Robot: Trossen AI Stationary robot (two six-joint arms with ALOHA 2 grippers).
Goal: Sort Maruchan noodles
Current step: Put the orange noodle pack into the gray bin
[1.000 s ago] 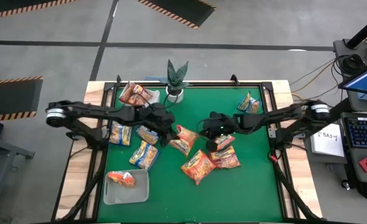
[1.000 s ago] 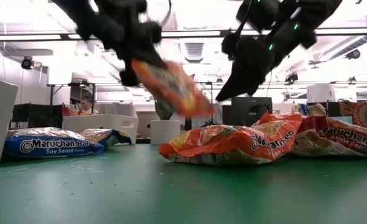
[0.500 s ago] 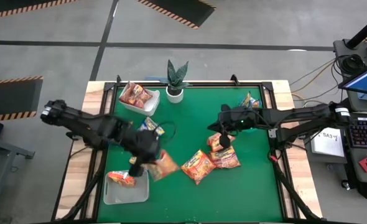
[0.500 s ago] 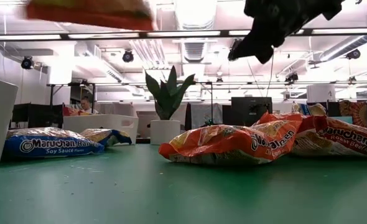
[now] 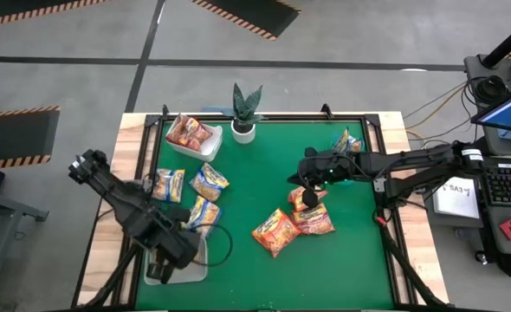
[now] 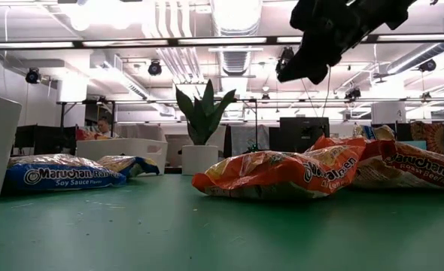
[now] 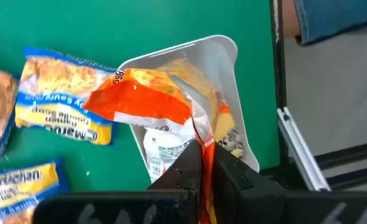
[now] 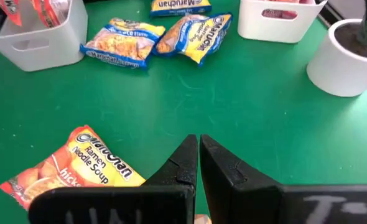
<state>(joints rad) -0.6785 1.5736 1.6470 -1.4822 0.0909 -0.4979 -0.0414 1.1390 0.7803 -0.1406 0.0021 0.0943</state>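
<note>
An orange Maruchan packet (image 7: 147, 104) is pinched by the left gripper (image 7: 205, 163) over the white tray (image 7: 224, 53), hidden overhead; the right gripper (image 8: 199, 155) is pressed together, empty.

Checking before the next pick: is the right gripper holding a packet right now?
No. In the right wrist view the right gripper is shut on nothing, hovering above the green mat.

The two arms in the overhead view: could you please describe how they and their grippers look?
Both arms are dark, slim and jointed, with pale silver caps at the outer joints. The left gripper and right gripper each end in two flat, black, wedge-shaped fingers on a wide black bar. A thin black cable loops beside the left arm; the right arm shows small green lights near its wrist.
</note>
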